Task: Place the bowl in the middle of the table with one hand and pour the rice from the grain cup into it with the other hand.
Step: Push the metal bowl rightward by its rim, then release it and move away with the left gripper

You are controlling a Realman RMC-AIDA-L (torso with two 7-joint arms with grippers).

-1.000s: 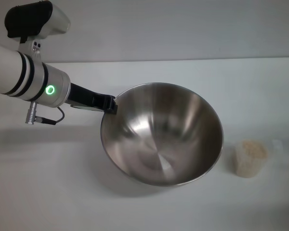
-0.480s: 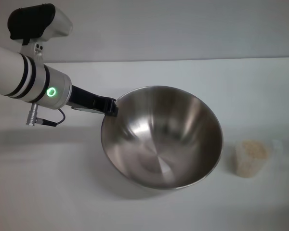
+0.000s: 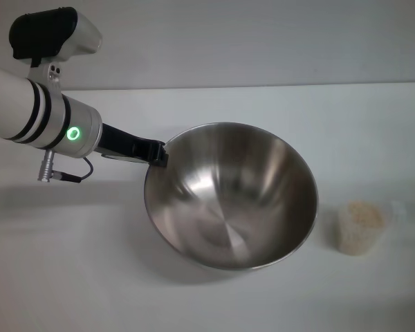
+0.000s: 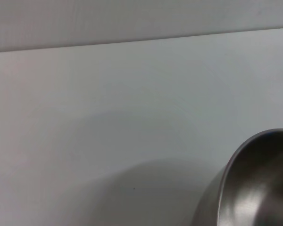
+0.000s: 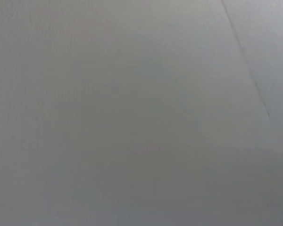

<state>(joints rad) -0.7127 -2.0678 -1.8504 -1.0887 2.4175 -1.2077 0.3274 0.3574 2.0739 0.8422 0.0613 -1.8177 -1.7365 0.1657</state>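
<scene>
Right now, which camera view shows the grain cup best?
The head view. There the grain cup stands upright on the table, full of rice, apart from the bowl that the left gripper holds by its rim. The left wrist view shows only bowl and table; the right wrist view shows no cup.

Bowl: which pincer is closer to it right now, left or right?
Left. The left pincer is clamped on the bowl at its rim, on the robot's left side. The right pincer appears in no view, so it is nowhere near the bowl.
</scene>
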